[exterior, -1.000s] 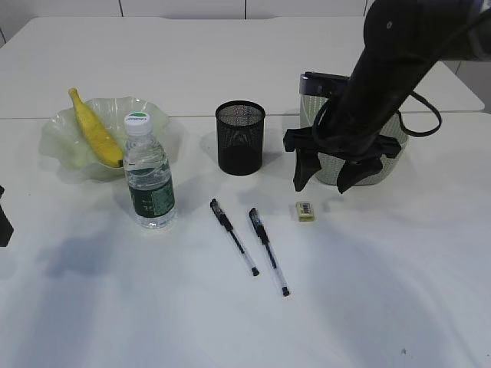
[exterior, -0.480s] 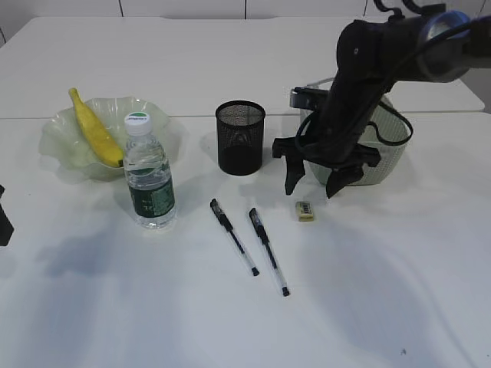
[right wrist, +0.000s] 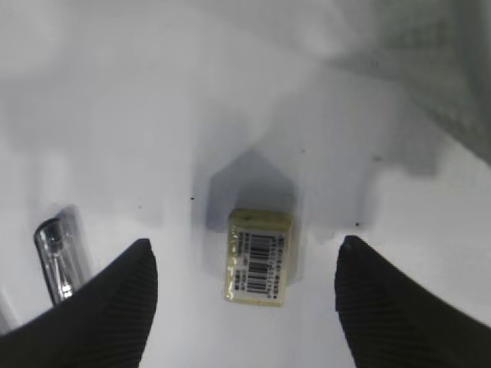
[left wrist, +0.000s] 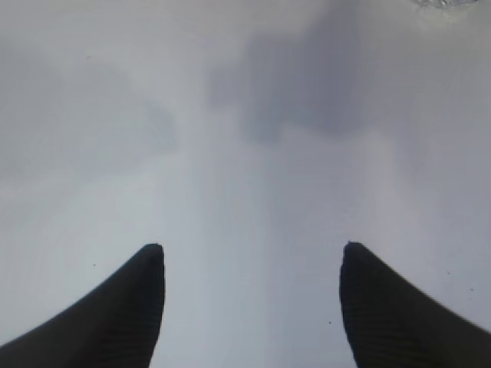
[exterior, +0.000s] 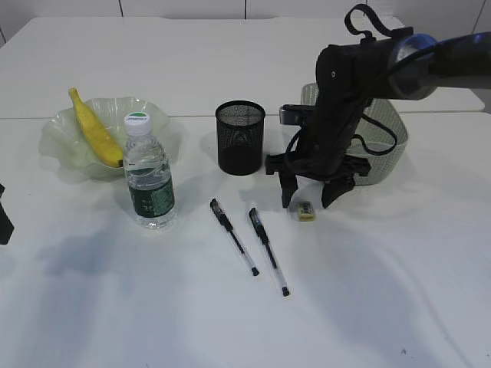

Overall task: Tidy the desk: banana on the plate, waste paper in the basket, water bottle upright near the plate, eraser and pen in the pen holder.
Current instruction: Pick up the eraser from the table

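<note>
A black robot arm is reaching in from the upper right and bending steeply down, pointing the right gripper (exterior: 309,199) straight at the white desk (exterior: 368,291). Its jaws are standing wide apart, straddling the small pale yellow eraser (exterior: 304,211) without touching it. The eraser's barcode label is facing up, and it is lying between the fingertips (right wrist: 123,307) in the right wrist view. Behind the arm a sage-green basket (exterior: 387,130) is sitting. Two black pens (exterior: 234,236) are lying just left of the eraser, in front of the black mesh pen holder (exterior: 240,138). The left gripper (left wrist: 253,307) is hovering with jaws wide over bare desk. A banana (exterior: 95,129) is resting in the green plate (exterior: 61,142), with the water bottle (exterior: 149,172) standing upright beside it.
</note>
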Tool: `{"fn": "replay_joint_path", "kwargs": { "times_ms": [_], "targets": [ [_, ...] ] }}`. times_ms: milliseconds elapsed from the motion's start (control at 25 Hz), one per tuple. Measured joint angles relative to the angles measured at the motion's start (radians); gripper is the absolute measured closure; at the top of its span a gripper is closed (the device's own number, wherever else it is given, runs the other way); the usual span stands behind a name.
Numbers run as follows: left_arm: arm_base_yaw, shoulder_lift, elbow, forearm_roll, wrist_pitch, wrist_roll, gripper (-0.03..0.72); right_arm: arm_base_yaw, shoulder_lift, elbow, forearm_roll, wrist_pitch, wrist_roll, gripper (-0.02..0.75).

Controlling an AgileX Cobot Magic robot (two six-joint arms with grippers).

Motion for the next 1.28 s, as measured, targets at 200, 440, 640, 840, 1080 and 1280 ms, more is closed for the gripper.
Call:
{"fn": "replay_joint_path", "kwargs": {
  "times_ms": [200,440,640,840,1080,1280],
  "targets": [
    [0.000,0.000,0.000,0.012,-0.002,0.000,0.187,0.000,0.019,-0.002,-0.010,0.009,0.009,0.202],
    [0.000,-0.001,0.000,0.021,-0.002,0.000,0.187,0.000,0.031,-0.002,-0.014,0.012,0.014,0.202],
    [0.000,-0.001,0.000,0.023,-0.002,0.000,0.187,0.000,0.031,-0.004,-0.016,0.012,0.017,0.212],
    [0.000,-0.001,0.000,0.023,-0.002,0.000,0.187,0.000,0.031,-0.004,-0.017,0.012,0.017,0.326],
    [0.000,-0.001,0.000,0.023,-0.002,0.000,0.187,0.000,0.031,-0.004,-0.018,0.012,0.017,0.472],
    [0.000,-0.001,0.000,0.023,-0.004,0.000,0.187,0.000,0.031,-0.004,-0.018,0.012,0.017,0.543]
  ]
}}
